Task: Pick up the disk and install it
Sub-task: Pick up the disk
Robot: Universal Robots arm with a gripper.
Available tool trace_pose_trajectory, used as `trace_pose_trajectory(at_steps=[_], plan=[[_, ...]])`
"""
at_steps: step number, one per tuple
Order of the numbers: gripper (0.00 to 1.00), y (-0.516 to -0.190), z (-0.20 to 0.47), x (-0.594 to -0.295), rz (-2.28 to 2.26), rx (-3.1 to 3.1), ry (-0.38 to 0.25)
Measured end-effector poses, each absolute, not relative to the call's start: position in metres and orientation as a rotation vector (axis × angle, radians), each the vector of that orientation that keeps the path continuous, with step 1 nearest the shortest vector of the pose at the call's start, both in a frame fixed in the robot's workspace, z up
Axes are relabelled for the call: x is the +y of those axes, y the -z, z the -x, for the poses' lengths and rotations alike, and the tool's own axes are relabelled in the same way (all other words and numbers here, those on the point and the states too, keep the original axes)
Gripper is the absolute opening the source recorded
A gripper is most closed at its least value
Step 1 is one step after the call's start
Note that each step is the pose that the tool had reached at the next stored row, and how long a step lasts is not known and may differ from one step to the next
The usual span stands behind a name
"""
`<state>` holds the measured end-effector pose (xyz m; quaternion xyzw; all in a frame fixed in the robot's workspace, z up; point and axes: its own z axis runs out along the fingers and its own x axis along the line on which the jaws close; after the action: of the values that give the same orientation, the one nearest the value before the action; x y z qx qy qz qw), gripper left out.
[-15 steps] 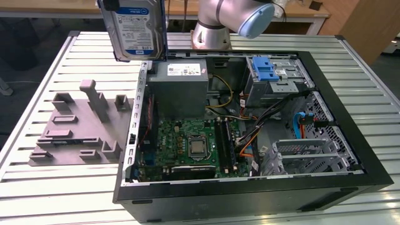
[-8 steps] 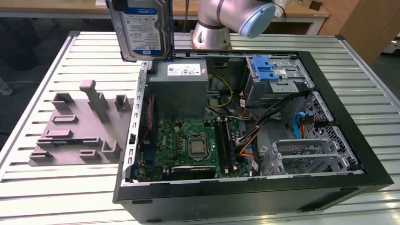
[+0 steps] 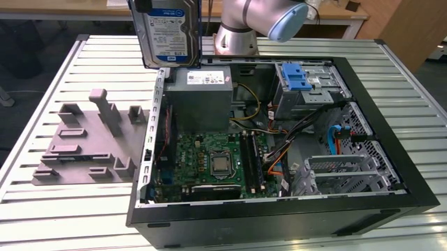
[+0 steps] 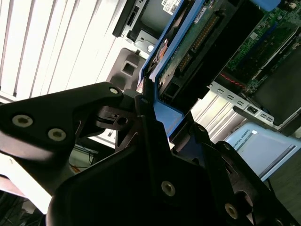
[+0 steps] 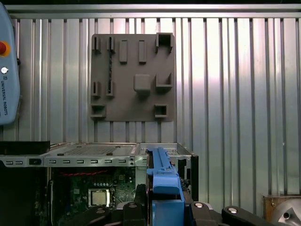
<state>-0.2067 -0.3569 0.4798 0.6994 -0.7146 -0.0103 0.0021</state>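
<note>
Second wrist view has the hand [image 4: 167, 115] clamped on the blue carrier edge of the disk [image 4: 188, 52], with the black fingers [image 4: 143, 110] pinching it from both sides and the circuit-board side facing the camera. First wrist view agrees, with the blue carrier poking up between the fingers. Over in the exterior view the disk [image 3: 167, 34] hangs upright, label out. It's clear above the corner of the open computer case [image 3: 391, 136] on the exterior view's left, roughly over the grey power supply [image 3: 202, 97] and well apart from the drive cage [image 3: 307, 89] with the blue latch. A grey fixture plate [image 3: 84, 146] sits on the slatted table [image 3: 42, 78] beside the case. My worry is that it's only pinched by a plastic frame. A bump against the case wall or those loose cables [image 3: 314, 125] could twist it or let it slip in the grip, and then I'd guess it wouldn't line up with a bay.
</note>
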Motion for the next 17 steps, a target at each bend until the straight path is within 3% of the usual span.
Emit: trace_pose_trajectory(at_steps=[17], plan=[[0.36, -0.4797, 0.2041, -0.3595, -2.195, -2.242, 0.032]])
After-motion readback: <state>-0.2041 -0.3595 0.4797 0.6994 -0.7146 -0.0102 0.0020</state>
